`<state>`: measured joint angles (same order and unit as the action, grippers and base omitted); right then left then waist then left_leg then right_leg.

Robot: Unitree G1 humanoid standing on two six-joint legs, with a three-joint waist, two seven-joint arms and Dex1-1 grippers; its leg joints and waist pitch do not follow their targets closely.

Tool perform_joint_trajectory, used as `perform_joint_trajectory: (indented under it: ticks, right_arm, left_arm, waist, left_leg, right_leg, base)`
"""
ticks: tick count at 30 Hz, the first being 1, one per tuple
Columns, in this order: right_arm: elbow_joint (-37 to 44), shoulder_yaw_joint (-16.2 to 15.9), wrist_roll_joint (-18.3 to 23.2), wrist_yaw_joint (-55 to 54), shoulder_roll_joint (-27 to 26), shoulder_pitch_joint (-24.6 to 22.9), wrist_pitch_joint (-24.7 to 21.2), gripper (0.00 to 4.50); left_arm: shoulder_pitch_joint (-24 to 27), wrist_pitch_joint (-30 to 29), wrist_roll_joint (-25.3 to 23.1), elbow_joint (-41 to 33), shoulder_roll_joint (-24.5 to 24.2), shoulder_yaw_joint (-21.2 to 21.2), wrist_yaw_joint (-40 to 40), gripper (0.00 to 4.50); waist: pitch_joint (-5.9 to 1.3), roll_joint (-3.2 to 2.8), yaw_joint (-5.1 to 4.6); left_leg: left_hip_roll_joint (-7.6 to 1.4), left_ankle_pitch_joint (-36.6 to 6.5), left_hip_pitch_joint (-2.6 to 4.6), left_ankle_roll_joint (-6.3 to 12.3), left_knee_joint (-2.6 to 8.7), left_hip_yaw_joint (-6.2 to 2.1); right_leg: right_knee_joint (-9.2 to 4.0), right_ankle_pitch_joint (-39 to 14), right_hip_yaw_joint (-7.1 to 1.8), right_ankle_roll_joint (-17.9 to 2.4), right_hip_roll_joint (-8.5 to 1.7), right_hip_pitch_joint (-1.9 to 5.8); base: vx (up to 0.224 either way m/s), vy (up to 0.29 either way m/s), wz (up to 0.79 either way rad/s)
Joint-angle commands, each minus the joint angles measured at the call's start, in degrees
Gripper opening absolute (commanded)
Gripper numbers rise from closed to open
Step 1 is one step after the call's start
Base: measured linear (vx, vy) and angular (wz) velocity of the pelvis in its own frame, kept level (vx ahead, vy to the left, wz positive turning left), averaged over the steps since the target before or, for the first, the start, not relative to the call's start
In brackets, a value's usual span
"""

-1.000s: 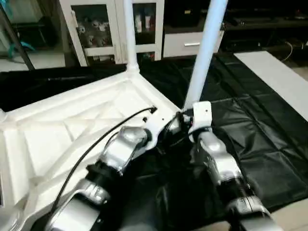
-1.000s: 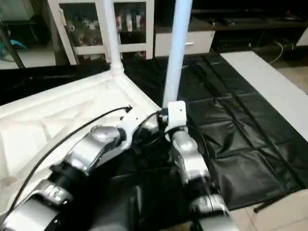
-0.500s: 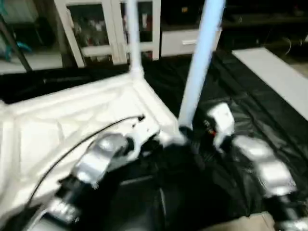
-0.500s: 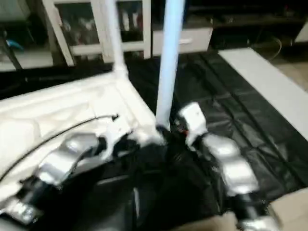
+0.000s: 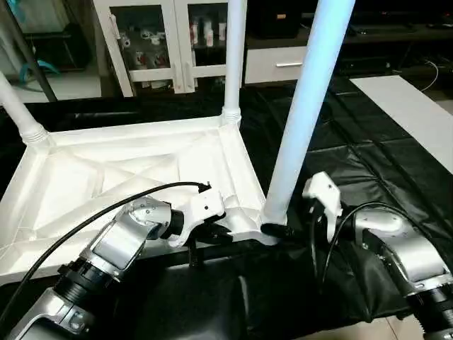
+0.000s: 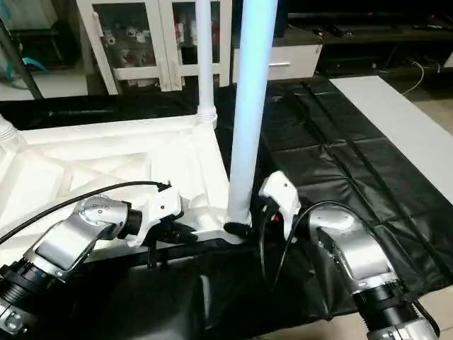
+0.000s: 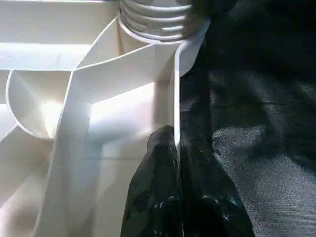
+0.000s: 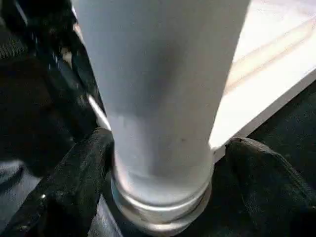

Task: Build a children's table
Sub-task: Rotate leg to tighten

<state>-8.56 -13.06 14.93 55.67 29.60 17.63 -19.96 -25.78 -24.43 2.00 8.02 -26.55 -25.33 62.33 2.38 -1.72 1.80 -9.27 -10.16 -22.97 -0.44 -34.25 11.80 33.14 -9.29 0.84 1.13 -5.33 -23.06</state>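
— What's changed for you since a second ago?

— Your right hand (image 5: pixel 274 228) has let go of the near leg (image 5: pixel 304 106). Earlier it sat tight against the tube; now its fingers (image 8: pixel 74 182) stand spread on either side of the leg's base, with a gap on the one side you can see clearly. Your forearms have also swung outward, and a third leg (image 5: pixel 18 106) at the far left corner has come into your head view.

— And what do the wrist cameras give you?

— The left wrist view shows your left hand (image 7: pixel 178 163) pressed together on the thin side rim of the tabletop (image 5: pixel 127 170), one finger inside the rim, one outside, just short of the corner socket (image 7: pixel 155 19). From the head you can't make out that pinch — the hand hides under its white housing.

— Where is the table itself?

— Upside down on the black-covered work table (image 5: pixel 368 163), ribs up, with legs standing upright in the near right, far right (image 5: pixel 234 57) and far left corners.
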Motion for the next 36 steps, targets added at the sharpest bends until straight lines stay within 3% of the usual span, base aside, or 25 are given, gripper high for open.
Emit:
perform_joint_trajectory:
  ticks: [1, 2, 6, 7, 9, 10, 12, 13, 14, 18, 22, 27, 29, 31, 35, 36]
  right_arm:
    - [-1.3, -0.6, -1.2, 0.9, 0.3, 0.9, 0.7, 3.84]
    - [-1.6, -0.7, -1.3, 1.0, 0.3, 1.1, 0.7, 3.84]
    - [-2.3, -0.8, -1.5, 1.3, 0.2, 2.1, 0.9, 3.56]
    - [-2.3, -0.7, -1.5, 1.3, 0.1, 2.2, 0.9, 3.36]
    - [-2.3, -0.5, -1.4, 1.3, -0.1, 2.2, 0.9, 3.28]
    - [-2.3, -0.4, -1.3, 1.3, -0.2, 2.1, 1.0, 3.19]
    - [-2.6, -0.3, -1.0, 1.8, -0.5, 2.1, 1.3, 2.96]
    - [-2.7, -0.3, -0.7, 2.2, -0.9, 2.0, 1.5, 2.91]
    - [-2.7, -0.3, -0.7, 2.3, -1.1, 2.0, 1.5, 2.87]
    - [-2.7, 0.4, 0.3, 2.5, -1.9, 2.3, 1.2, 2.79]
    - [-3.4, 1.3, 0.5, 1.1, -3.2, 1.9, 1.6, 2.77]
    - [-5.0, 6.7, 3.5, -6.8, -9.6, 0.6, 3.5, 2.77]
    - [-6.6, 9.0, 4.0, -12.4, -13.8, 0.2, 4.8, 2.77]
    - [-6.9, 9.3, 3.7, -14.1, -15.1, 0.2, 5.4, 2.77]
    - [-10.5, 8.9, 0.9, -20.4, -20.1, 1.1, 9.5, 2.77]
    - [-13.7, 8.6, -1.2, -25.3, -23.2, 2.4, 11.1, 2.77]
  left_arm:
    - [-0.4, 0.3, -0.4, -0.6, -0.2, -1.3, 1.4, 0.0]
    - [-0.5, 0.3, -0.4, -0.4, -0.2, -1.3, 1.3, 0.0]
    - [-0.8, 0.4, -0.5, -0.2, 0.3, -1.8, 1.3, 0.0]
    - [-0.7, 0.5, -0.6, -0.2, 0.3, -1.8, 1.4, 0.0]
    - [-0.5, 0.4, -0.5, -0.3, 0.3, -1.7, 1.3, 0.0]
    - [-0.3, 0.4, -0.5, -0.4, 0.3, -1.7, 1.2, 0.0]
    - [0.0, 0.3, -0.6, -0.5, 0.2, -1.6, 1.0, 0.0]
    - [0.4, 0.1, -0.3, -0.8, 0.2, -1.3, 1.0, 0.0]
    - [0.6, 0.1, -0.2, -0.9, 0.1, -1.3, 1.1, 0.0]
    - [0.3, -0.5, -0.3, -1.1, 0.1, -1.4, 1.3, 0.0]
    - [0.7, -0.6, -0.4, -1.3, 0.4, -1.2, 0.8, 0.0]
    - [1.5, -0.6, -0.2, -1.1, 1.9, -0.5, -1.3, 0.0]
    - [0.9, -0.1, -0.7, 1.0, 3.9, -0.1, -3.5, 0.0]
    - [0.3, -0.4, -0.9, 1.8, 4.8, -0.2, -4.3, 0.0]
    - [-1.4, -0.3, -1.5, 5.8, 8.9, 0.4, -8.4, 0.0]
    - [-3.0, -0.1, -2.7, 9.1, 11.7, 1.0, -12.8, 0.0]
  waist:
    - [-3.4, 0.48, -0.15]
    - [-3.43, 0.05, -0.1]
    - [-3.5, 0.25, -0.07]
    - [-3.46, 0.84, -0.18]
    - [-3.41, 0.52, -0.03]
    - [-3.4, 0.83, -0.03]
    - [-3.37, 0.73, -0.05]
    - [-3.39, 0.96, -0.06]
    - [-3.38, 0.72, -0.03]
    - [-3.39, 1.01, -0.1]
    - [-3.38, 0.88, -0.15]
    - [-3.36, 0.86, -0.64]
    - [-3.32, 0.88, -1.24]
    - [-3.29, 1.17, -1.68]
    - [-3.3, 0.99, -2.06]
    - [-3.3, 0.92, -2.11]
  left_leg:
    - [-3.53, -18.4, 2.29, -0.74, 4.87, -1.81]
    - [-3.49, -17.7, 2.22, -0.57, 4.85, -1.81]
    - [-3.51, -16.9, 2.24, 0.1, 4.75, -1.74]
    - [-3.53, -17.1, 2.2, 0.31, 4.76, -1.66]
    - [-3.55, -17.2, 2.25, 0.31, 4.77, -1.74]
    - [-3.58, -17.4, 2.22, 0.34, 4.75, -1.77]
    - [-3.6, -17.8, 2.27, 0.09, 4.78, -1.78]
    - [-3.56, -17.7, 2.2, 0.04, 4.73, -1.8]
    - [-3.56, -17.7, 2.2, 0.01, 4.77, -1.83]
    - [-3.54, -17.9, 2.21, -0.1, 4.81, -1.81]
    - [-3.51, -17.9, 2.19, -0.17, 4.8, -1.81]
    - [-3.44, -19.2, 1.91, -0.97, 4.96, -2.02]
    - [-3.34, -20.6, 2.09, -1.69, 4.99, -2.0]
    - [-3.4, -21.9, 2.04, -1.98, 5.14, -2.22]
    - [-3.28, -23.5, 2.16, -2.93, 5.1, -2.18]
    - [-3.26, -23.5, 2.09, -3.1, 5.11, -2.22]
  right_leg:
    - [-3.45, -15.0, -1.15, -12.3, -2.38, 1.16]
    - [-3.34, -13.7, -1.13, -12.6, -2.31, 1.29]
    - [-3.13, -11.7, -1.05, -13.3, -2.26, 1.51]
    - [-3.23, -12.3, -1.04, -13.4, -2.21, 1.5]
    - [-3.2, -13.2, -1.07, -13.3, -2.36, 1.49]
    - [-3.23, -14.3, -1.07, -13.0, -2.43, 1.49]
    - [-3.35, -15.3, -1.09, -12.7, -2.44, 1.37]
    - [-3.33, -15.7, -1.09, -12.5, -2.5, 1.41]
    - [-3.34, -15.7, -1.1, -12.4, -2.48, 1.35]
    - [-3.37, -15.8, -1.07, -12.2, -2.4, 1.36]
    - [-3.38, -15.8, -1.06, -12.2, -2.35, 1.29]
    - [-3.54, -18.2, -1.02, -11.6, -2.52, 1.25]
    - [-3.77, -19.5, -0.95, -11.0, -2.27, 0.84]
    - [-3.82, -20.8, -0.87, -10.7, -2.3, 0.95]
    - [-4.07, -21.3, -0.96, -10.4, -2.32, 0.51]
    - [-4.02, -21.0, -0.95, -10.4, -2.37, 0.54]
  base:
    - [0.0, 0.0, 0.0]
    - [0.0, 0.0, 0.0]
    - [0.0, 0.0, 0.0]
    - [0.0, 0.0, 0.0]
    - [0.0, 0.0, 0.0]
    - [0.0, 0.0, 0.0]
    - [0.0, 0.0, 0.0]
    - [0.0, 0.0, 0.0]
    - [0.0, 0.0, 0.0]
    - [0.0, 0.0, 0.0]
    - [0.0, 0.0, 0.0]
    - [0.0, 0.0, 0.0]
    - [0.0, 0.0, 0.0]
    - [0.0, 0.0, 0.0]
    - [0.0, 0.0, 0.0]
    - [0.0, 0.0, 0.0]
